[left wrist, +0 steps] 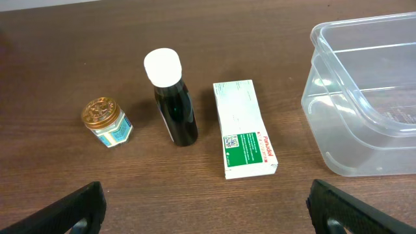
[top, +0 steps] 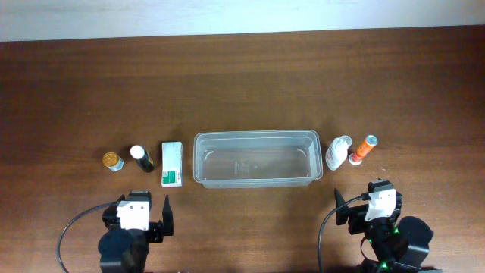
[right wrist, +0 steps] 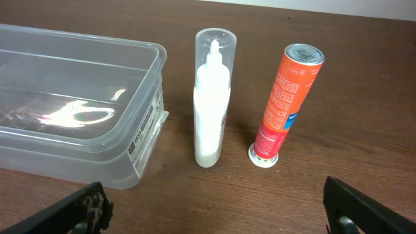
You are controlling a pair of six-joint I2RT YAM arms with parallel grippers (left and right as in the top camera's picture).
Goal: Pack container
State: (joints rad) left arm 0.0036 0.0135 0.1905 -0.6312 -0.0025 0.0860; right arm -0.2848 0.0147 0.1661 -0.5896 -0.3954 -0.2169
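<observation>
The clear plastic container (top: 256, 158) stands empty at the table's middle; it also shows in the left wrist view (left wrist: 364, 97) and the right wrist view (right wrist: 71, 104). Left of it lie a white-and-green box (top: 173, 164) (left wrist: 242, 127), a dark bottle with a white cap (top: 142, 158) (left wrist: 172, 97) and a small gold-lidded jar (top: 113, 161) (left wrist: 106, 121). Right of it lie a white bottle with a clear cap (top: 338, 152) (right wrist: 211, 97) and an orange tube (top: 364, 149) (right wrist: 283, 104). My left gripper (top: 140, 214) (left wrist: 208, 211) and right gripper (top: 371, 208) (right wrist: 218, 211) are open, empty, and near the front edge.
The wooden table (top: 242, 83) stretches back to a pale wall at the far edge. Black cables loop beside both arm bases at the front.
</observation>
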